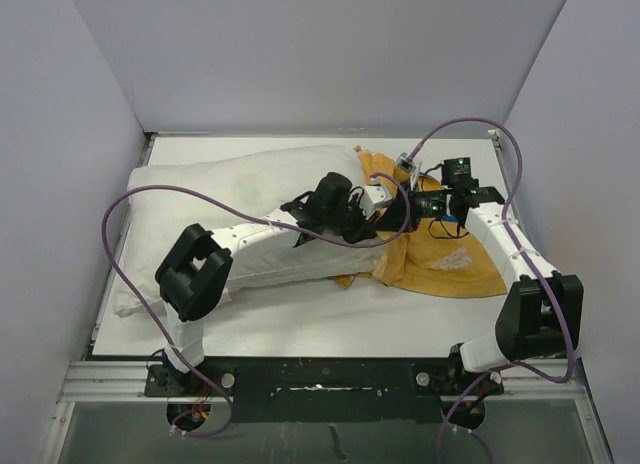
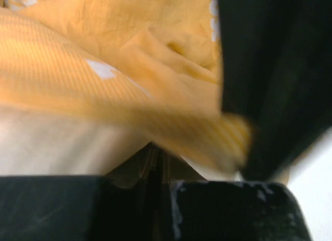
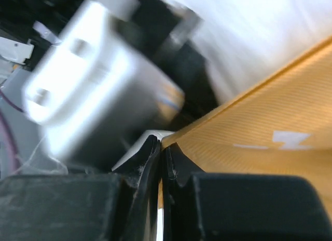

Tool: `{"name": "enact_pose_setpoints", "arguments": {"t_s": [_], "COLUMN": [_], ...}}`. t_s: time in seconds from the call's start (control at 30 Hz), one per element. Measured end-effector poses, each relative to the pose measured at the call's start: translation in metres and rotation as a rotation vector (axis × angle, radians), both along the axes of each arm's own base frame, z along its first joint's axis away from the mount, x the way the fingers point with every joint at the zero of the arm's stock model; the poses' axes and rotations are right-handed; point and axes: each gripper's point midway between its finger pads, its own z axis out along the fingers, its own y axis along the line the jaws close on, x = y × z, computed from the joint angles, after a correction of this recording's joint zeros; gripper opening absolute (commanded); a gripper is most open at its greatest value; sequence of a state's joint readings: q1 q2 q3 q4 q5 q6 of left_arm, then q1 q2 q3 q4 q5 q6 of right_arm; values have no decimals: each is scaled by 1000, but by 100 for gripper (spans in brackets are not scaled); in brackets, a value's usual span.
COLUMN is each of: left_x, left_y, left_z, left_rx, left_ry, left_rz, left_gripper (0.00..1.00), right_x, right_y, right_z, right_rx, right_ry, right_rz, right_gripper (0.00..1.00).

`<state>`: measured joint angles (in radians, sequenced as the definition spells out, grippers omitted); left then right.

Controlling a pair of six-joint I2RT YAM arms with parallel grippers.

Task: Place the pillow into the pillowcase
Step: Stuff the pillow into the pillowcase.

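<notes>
The white pillow (image 1: 230, 199) lies across the left and middle of the table. To its right the pillowcase (image 1: 450, 259) lies crumpled, mustard-yellow side up, its edge overlapping the pillow's right end. Both grippers meet at that edge. My left gripper (image 1: 368, 222) is shut on the pillowcase; in its wrist view the tips (image 2: 155, 152) close under a fold of yellow pillowcase (image 2: 129, 54), with the pillow (image 2: 52, 147) below it. My right gripper (image 1: 412, 206) is also shut, its tips (image 3: 162, 145) pinching the edge of the pillowcase (image 3: 270, 126). The pillow (image 3: 259, 33) shows behind it.
Grey walls enclose the white table (image 1: 330, 314) on three sides. Purple cables (image 1: 150, 194) loop over both arms. The two wrists are nearly touching: the right arm's black body (image 2: 275, 69) covers the right side of the left wrist view, and the left arm's pale housing (image 3: 88, 85) covers the left side of the right wrist view.
</notes>
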<state>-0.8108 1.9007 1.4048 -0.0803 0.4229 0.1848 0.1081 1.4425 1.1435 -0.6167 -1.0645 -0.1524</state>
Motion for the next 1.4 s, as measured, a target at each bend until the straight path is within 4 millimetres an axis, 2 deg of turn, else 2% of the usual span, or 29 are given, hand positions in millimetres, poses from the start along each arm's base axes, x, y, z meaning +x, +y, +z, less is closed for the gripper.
{"name": "enact_pose_setpoints", "arguments": {"t_s": [0.1,0.27,0.33,0.4,0.43,0.5,0.53,0.67,0.73,0.8,1.03,1.13,1.27,1.33,1.4], "left_x": [3,7,-2,-20,-29,-42,-45,-52,-53,-55,-60,-36,18,45,74], "left_y": [-7,-18,-17,-19,-21,-23,-21,-5,5,20,78,105,135,141,143], "left_z": [-12,-12,-19,-19,-17,-7,-2,3,10,22,64,95,153,178,183], "left_rx": [-17,-193,-292,-390,-434,-512,-549,-545,-506,-462,-310,-254,-212,-203,-160], "left_ry": [64,81,88,81,79,60,47,72,100,125,187,181,31,-39,-81], "left_rz": [58,122,116,59,34,7,2,14,28,47,123,214,399,453,493], "left_gripper": [0,1,22,46,54,59,60,65,67,70,69,79,84,84,83], "right_x": [-7,4,11,22,27,36,39,43,43,44,46,42,32,27,23], "right_y": [14,22,24,24,25,27,27,26,23,22,20,21,32,40,49], "right_z": [1,19,32,39,41,33,23,-31,-47,-50,-39,-33,-26,-20,-9], "right_rx": [16,87,142,168,179,186,183,124,96,84,65,62,55,40,20], "right_ry": [27,93,113,117,121,156,186,313,347,335,218,156,75,37,-21], "right_rz": [49,13,-9,-43,-57,-82,-96,-155,-176,-182,-160,-122,-16,41,112], "right_gripper": [0,0,0,0,0,0,0,0,0,0,3,4,6,14,28]}}
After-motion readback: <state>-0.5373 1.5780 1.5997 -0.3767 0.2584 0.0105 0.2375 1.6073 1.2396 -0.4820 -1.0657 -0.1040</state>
